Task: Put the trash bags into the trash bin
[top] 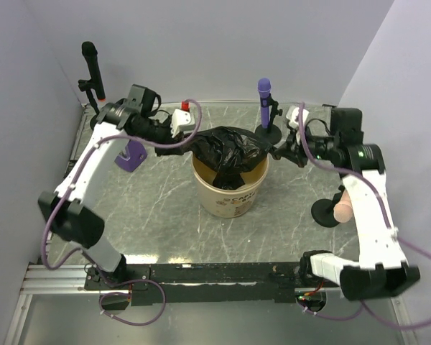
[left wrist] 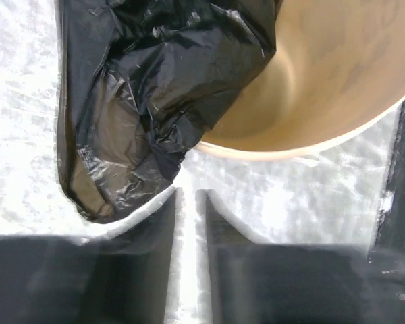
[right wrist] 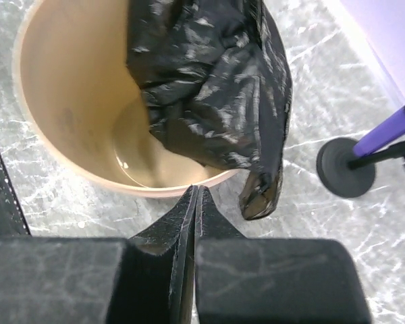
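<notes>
The tan trash bin [top: 230, 192] stands upright mid-table. A glossy black trash bag [top: 228, 149] is draped over its far rim, part inside and part hanging outside. In the left wrist view the trash bag [left wrist: 148, 88] hangs over the bin's rim [left wrist: 324, 128] above the table. My left gripper [left wrist: 189, 196] sits just outside the bin, its jaws a narrow gap apart with only table showing between them. My right gripper [right wrist: 196, 190] is shut with nothing in it, just outside the bin [right wrist: 67, 101], and a corner of the bag [right wrist: 260, 196] hangs beside it.
A purple microphone on a stand [top: 264, 93] rises behind the bin, its round black base [right wrist: 345, 167] near my right gripper. A black microphone stand [top: 92, 68] is at the back left, a purple object [top: 131, 154] to the left, and another round base [top: 329, 213] to the right.
</notes>
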`<move>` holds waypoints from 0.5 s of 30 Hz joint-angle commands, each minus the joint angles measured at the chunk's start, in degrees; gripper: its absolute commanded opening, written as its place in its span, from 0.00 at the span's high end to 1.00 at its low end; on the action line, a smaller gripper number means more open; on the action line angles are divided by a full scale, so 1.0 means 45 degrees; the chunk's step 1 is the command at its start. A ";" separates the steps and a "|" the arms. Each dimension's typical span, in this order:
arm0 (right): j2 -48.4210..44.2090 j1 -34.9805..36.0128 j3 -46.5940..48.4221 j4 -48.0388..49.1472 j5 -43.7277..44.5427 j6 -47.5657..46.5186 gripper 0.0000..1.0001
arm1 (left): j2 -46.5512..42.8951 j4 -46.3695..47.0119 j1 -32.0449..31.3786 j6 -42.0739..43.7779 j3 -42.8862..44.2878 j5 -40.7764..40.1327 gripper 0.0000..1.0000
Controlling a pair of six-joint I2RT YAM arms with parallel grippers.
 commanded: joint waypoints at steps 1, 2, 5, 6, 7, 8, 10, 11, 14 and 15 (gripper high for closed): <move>-0.0568 0.0114 -0.0730 0.0908 0.0016 -0.0143 1.00 | -0.1312 0.3144 -0.0045 -0.0953 -0.1247 0.0065 0.51; -0.0452 0.0152 -0.0731 0.1259 0.0056 0.0187 1.00 | -0.1177 0.3302 -0.0103 -0.0952 -0.1191 0.0045 0.44; 0.0308 0.0755 -0.0439 0.2081 0.0367 0.1009 0.56 | -0.0378 0.2739 -0.0182 -0.1029 -0.0315 0.0396 0.41; 0.0582 0.1106 -0.0361 0.2257 0.0659 0.1224 0.52 | -0.0066 0.2621 -0.0259 -0.1223 -0.0041 0.0416 0.41; 0.0894 0.1400 -0.0263 0.2413 0.0991 0.1380 0.51 | 0.0208 0.2523 -0.0299 -0.1322 0.0175 0.0435 0.41; 0.1149 0.1673 -0.0185 0.2666 0.1265 0.1653 0.50 | 0.0385 0.2484 -0.0319 -0.1362 0.0293 0.0474 0.42; 0.1501 0.2026 -0.0281 0.3388 0.1656 0.2103 0.49 | 0.0659 0.2483 -0.0358 -0.1479 0.0449 0.0513 0.45; 0.1657 0.2240 -0.0301 0.3623 0.1987 0.2240 0.49 | 0.0738 0.2483 -0.0397 -0.1479 0.0450 0.0475 0.46; 0.2224 0.2516 0.0010 0.3918 0.2302 0.2455 0.49 | 0.0875 0.2288 -0.0553 -0.1226 0.0412 0.0299 0.57; 0.2341 0.2516 0.0108 0.4035 0.2322 0.2592 0.49 | 0.0875 0.2249 -0.0573 -0.1206 0.0353 0.0222 0.60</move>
